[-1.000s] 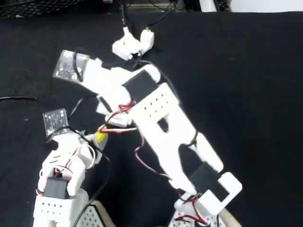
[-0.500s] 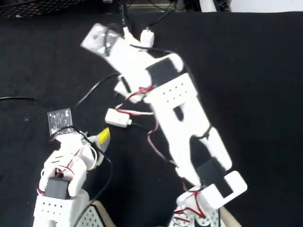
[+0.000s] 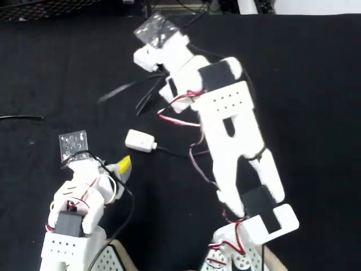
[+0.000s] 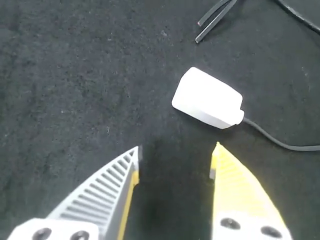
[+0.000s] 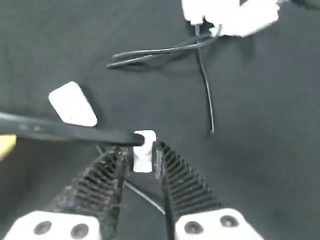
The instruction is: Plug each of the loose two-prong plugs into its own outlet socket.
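Arm on my right stretches far across the table [image 3: 316, 84], right gripper [image 5: 142, 150] clenched on a small white plug [image 5: 143, 159]; left gripper [image 4: 175, 150] hangs spread, just short of a white outlet socket.

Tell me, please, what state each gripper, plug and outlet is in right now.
Left gripper: open, empty.
Right gripper: shut on small plug.
White outlet socket: empty, lying loose on the cloth.
Outlet block: blurred, sockets' state unclear.
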`<act>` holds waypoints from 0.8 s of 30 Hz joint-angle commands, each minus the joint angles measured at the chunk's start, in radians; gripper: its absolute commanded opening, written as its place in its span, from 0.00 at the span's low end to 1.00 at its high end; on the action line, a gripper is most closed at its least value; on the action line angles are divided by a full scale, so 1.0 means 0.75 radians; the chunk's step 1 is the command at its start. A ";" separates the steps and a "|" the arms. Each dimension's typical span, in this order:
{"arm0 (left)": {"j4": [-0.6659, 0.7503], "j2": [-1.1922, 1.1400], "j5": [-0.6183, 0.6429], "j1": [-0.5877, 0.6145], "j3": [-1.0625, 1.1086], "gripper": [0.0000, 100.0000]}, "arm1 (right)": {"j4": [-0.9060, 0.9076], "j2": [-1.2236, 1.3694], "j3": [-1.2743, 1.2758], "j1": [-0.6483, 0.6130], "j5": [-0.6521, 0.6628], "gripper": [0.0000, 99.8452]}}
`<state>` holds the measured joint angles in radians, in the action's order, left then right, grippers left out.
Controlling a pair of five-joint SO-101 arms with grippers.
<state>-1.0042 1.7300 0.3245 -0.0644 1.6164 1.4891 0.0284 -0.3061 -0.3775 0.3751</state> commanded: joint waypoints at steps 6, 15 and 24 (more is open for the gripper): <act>0.068 0.010 0.002 0.157 -0.036 0.23 | -0.045 -0.007 -0.044 -0.151 -0.436 0.01; 0.063 0.010 0.002 0.111 -0.042 0.24 | -0.272 -0.009 0.179 -0.409 -0.585 0.01; 0.063 0.010 0.002 0.052 -0.048 0.24 | -0.274 -0.021 0.226 -0.530 -0.587 0.01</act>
<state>-0.9751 1.7300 0.3230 -0.0107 1.6164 1.2942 0.0284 -0.1358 -0.7595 -0.0545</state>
